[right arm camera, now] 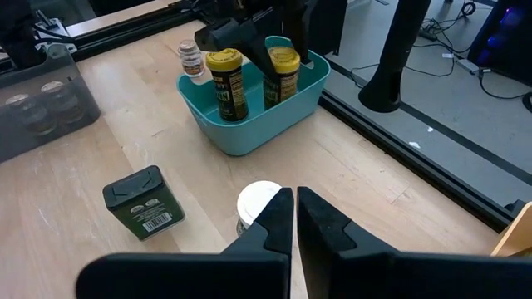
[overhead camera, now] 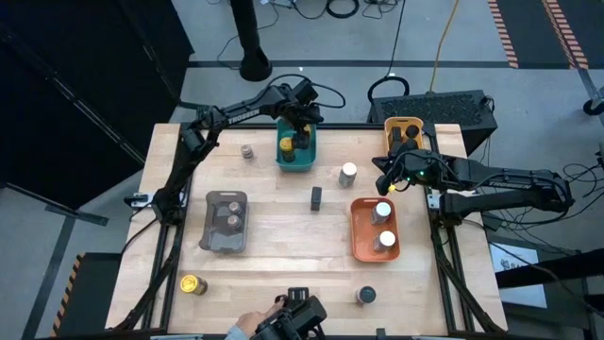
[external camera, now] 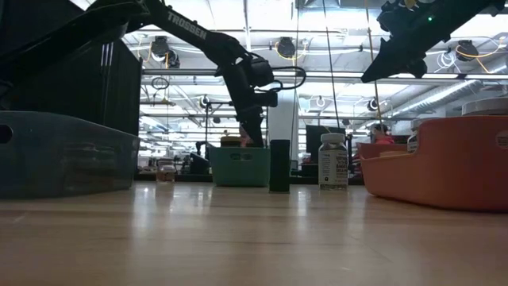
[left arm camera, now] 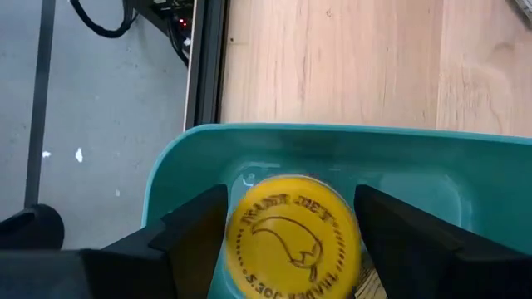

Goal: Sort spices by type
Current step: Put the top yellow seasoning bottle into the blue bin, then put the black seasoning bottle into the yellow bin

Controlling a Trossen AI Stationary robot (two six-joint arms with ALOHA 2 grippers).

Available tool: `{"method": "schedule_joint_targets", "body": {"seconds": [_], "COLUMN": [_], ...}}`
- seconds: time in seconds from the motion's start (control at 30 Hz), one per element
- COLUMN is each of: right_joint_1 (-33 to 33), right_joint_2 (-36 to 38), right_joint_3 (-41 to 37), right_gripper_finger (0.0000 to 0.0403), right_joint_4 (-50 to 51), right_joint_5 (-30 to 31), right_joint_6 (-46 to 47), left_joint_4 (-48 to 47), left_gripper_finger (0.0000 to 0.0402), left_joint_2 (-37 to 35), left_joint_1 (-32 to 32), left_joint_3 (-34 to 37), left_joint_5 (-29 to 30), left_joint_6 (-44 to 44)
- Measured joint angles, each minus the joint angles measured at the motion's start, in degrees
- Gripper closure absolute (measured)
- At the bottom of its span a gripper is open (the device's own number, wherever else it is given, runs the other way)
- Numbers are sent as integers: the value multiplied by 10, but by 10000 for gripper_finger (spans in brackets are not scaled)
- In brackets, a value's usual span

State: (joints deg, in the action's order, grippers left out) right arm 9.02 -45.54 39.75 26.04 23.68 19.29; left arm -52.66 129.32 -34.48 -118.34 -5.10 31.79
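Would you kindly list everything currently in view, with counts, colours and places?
teal tray: one, far edge
yellow-topped jars: three; two in teal tray, one loose front left
orange tray: one, right
white-topped jars: three; two in orange tray, one loose mid-table
grey tray: one, left, holding two grey-brown-topped jars
small jar: one, left of teal tray
yellow tray: one, far right, dark contents
dark tin: one, centre
dark jar: one, front
person's hand: one, front edge
left gripper: open around a teal-tray jar
right gripper: shut, right of the loose white-topped jar

Glossy teal plastic tray [left arm camera: 332, 158], embossed yellow plastic lid [left arm camera: 293, 237], pale wood-grain desk [left arm camera: 332, 58], smooth with a soft sheen.
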Motion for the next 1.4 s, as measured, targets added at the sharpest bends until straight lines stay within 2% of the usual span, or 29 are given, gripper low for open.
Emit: {"method": "schedule_joint_targets", "body": {"seconds": [0.2, 0.4, 0.53, 0.73, 0.8, 0.9, 1.0, 1.13, 1.27, 1.4], "right_joint_1": [0, 0, 0, 0, 0, 0, 0, -3, -19, -60], "right_joint_2": [0, 0, 0, 0, 0, 0, 0, 0, 0, 0], "right_joint_3": [0, 0, 0, 0, 0, 0, 0, 0, 0, -4], "right_gripper_finger": [403, 403, 403, 403, 403, 403, 403, 403, 403, 403], "right_joint_4": [0, 0, 0, 0, 0, 0, -4, -13, -14, -60], "right_joint_5": [0, 0, 0, 0, 3, 3, 3, 3, 3, 11], "right_joint_6": [0, -1, -4, -5, -5, -7, -13, -12, -5, -8], "left_joint_4": [3, -2, -10, -23, -18, -24, -49, -68, -86, -76], "left_gripper_finger": [130, 128, 128, 128, 128, 128, 128, 127, 127, 127], "left_joint_2": [0, -5, -9, -32, -51, -80, -107, -138, -169, -228], "left_joint_1": [0, 4, 10, 17, 21, 32, 58, 125, 206, 276], "left_joint_3": [0, -4, -34, -82, -86, -86, -86, -76, -53, 22], "left_joint_5": [1, 52, 85, 92, 92, 86, 70, 59, 117, 190], "left_joint_6": [-14, -14, -13, -15, -30, -97, -151, -165, -165, -196]}}
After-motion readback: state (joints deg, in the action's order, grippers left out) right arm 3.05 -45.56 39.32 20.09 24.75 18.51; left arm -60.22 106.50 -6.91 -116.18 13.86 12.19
